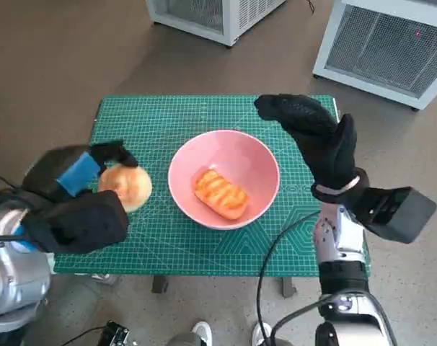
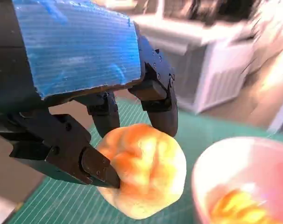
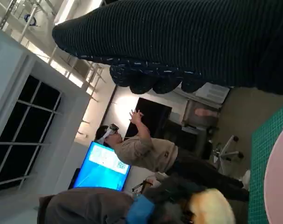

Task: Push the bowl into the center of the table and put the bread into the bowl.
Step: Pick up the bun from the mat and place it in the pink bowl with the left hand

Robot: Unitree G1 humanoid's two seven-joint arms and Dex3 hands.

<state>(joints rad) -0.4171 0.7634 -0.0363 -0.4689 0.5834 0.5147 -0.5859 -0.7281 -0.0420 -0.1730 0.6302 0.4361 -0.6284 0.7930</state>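
Note:
A pink bowl [image 1: 258, 155] sits near the middle of the green mat [image 1: 153, 122], with a long golden bread [image 1: 220, 193] lying in it. My left hand [image 1: 78, 176] grips a round pale bread roll [image 1: 126, 187] just left of the bowl, a little above the mat. In the left wrist view the black fingers [image 2: 162, 109] wrap the roll [image 2: 144, 175], and the bowl's rim [image 2: 202, 170] shows beside it. My right hand [image 1: 316, 137] is raised over the mat's back right corner, fingers spread, holding nothing. The right wrist view shows the glove [image 3: 179, 42], the roll [image 3: 211, 207] and the bowl's edge [image 3: 278, 186].
The mat covers a small table [image 1: 161, 277] on a grey floor. White cabinets with grilles [image 1: 381, 43] stand beyond the far edge. A black cable [image 1: 272, 252] loops by my right forearm. A person [image 3: 146, 151] with an arm raised stands in the background of the right wrist view.

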